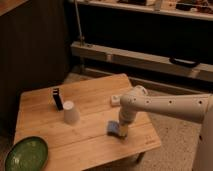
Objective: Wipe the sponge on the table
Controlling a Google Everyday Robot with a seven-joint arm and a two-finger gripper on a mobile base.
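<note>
Low wooden counter (45,125), slatted top, rounded corners, seen from above and from the front.

Toward the front right corner: blue sponge (113,129), down on the boards, well inside the front edge and nearer the right edge than the left. Small, smaller than the cup. A darker strip low on it.

Right at the sponge, coming down from above: claw (121,131), closed on the sponge, tip down at the counter top, on the sponge's right side.

Above that, a white arm (165,106) reaching in from the right, crossing the right edge, bending downward at a rounded joint over the right half of the counter.

Just behind that joint, near the right edge: small white piece (115,100), flat on the boards, too blurred to name.

Left of centre: white cup (71,113), upside down, well apart from the sponge.

Just behind the cup and a little to its left, toward the back left corner: dark block (58,98), standing upright, close beside the cup. Touching or not, cannot tell.

At the front left corner: round green plate (26,153), flat on the boards, lower rim cut off by the bottom of the view.

Beyond the back edge: pale rail (150,57) running along a dark wall. Off the right edge: speckled floor (175,145).
</note>
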